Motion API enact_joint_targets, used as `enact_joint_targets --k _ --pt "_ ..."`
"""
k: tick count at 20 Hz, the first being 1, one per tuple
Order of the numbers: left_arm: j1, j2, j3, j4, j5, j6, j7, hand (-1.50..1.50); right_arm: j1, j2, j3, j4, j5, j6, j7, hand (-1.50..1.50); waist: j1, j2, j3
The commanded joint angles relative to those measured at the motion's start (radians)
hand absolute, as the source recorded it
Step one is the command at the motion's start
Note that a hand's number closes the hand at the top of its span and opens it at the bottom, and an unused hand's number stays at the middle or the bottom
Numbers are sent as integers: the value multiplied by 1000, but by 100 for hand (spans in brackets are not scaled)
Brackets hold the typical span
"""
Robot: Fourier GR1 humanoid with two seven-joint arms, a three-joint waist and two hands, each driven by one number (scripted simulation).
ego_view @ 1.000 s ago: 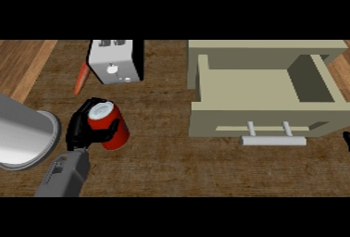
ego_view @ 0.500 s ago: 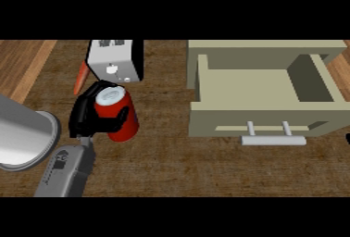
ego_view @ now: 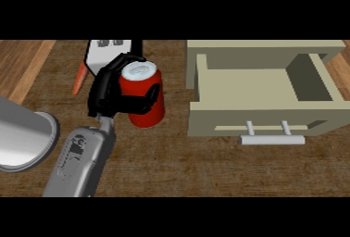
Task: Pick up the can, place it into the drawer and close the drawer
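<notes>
Head view, wood counter (ego_view: 205, 171), left robot hand (ego_view: 113, 95) gripping can (ego_view: 142, 95), drawer (ego_view: 263, 99) seemingly open

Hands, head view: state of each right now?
Left hand: shut on the red cylindrical can with a silver top.
Right hand: not in view.

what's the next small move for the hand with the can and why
Probably carry the red can to the right, toward the open drawer. The left hand is curled round the can, which appears lifted and sits left of the drawer; the drawer's tray is pulled out with its handle at the front, so moving across before lowering seems sensible.
</notes>
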Motion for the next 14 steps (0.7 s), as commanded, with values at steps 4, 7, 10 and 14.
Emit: enact_joint_targets --k 4,7,10,14 --pt "-167 -12 -123 17 -13 135 123 150 45 28 56 -75 37 -22 21 -150 -7 1 0" --pt "-312 -12 -102 60 -34 159 195 150 5 -5 -30 36 -2 18 -33 -150 -9 2 0" --pt "-385 -12 -195 80 -18 275 229 150 -1 4 -10 -19 5 -1 21 -150 -12 1 0" --pt "-551 -12 -104 309 29 237 153 150 7 28 27 -15 43 6 -14 -150 -18 5 0"
